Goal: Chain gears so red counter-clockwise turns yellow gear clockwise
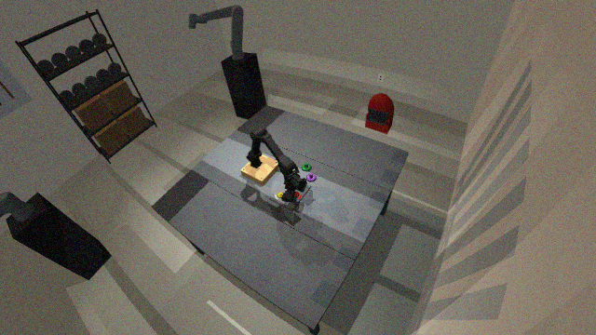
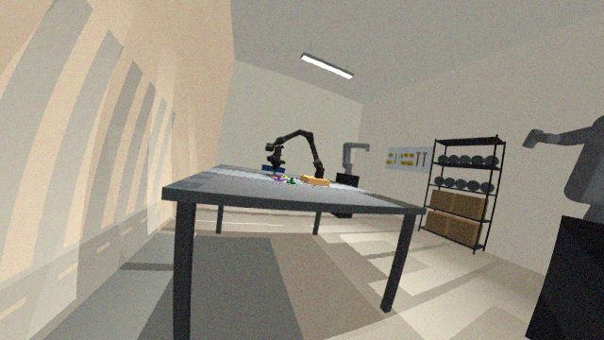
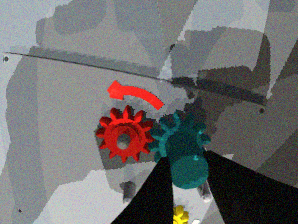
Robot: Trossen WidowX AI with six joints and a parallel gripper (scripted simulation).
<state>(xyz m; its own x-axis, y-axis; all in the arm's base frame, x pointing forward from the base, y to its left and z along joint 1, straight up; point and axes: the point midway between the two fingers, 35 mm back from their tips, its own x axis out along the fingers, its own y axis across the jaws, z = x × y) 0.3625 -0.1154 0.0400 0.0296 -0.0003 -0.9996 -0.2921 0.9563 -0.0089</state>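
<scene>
The teal gear [image 3: 180, 142] is gripped by its knob in the nearly closed pincer [image 1: 290, 199] [image 2: 276, 169] [image 3: 185, 161]. Stiffness is expected; its smooth knob is best held centrally.

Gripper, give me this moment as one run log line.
gripper: shut on teal gear | teal gear: beside red gear, seating unclear | green gear, purple gear: on table
</scene>
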